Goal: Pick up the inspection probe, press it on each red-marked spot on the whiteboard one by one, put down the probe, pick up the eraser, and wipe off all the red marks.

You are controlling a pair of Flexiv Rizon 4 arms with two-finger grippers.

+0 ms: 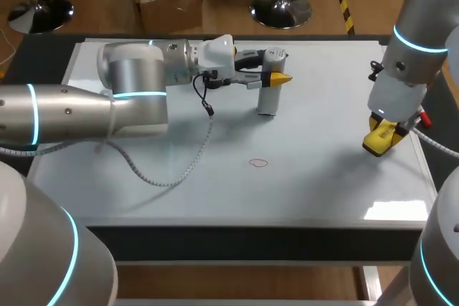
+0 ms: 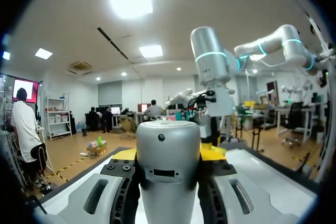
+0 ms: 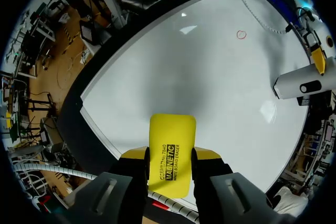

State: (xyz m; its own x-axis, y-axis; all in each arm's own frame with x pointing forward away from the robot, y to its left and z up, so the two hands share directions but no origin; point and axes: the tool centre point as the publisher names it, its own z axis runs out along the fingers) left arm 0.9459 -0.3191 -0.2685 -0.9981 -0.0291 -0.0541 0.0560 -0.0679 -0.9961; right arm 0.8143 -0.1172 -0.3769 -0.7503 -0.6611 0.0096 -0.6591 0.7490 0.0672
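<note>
The silver cylindrical probe stands upright over the far middle of the whiteboard, and my left gripper is shut on its upper part from the side. In the left wrist view the probe fills the gap between the fingers. Whether its lower end touches the board I cannot tell. One small red ring is drawn near the board's middle, also seen as the red ring ahead of my right gripper. My right gripper hangs over the board's right side, shut on the yellow eraser.
A coiled grey cable from my left arm lies across the board's left half. The board's right edge runs close beside the eraser. From the right wrist view the probe lies at the right edge, to the right of the ring.
</note>
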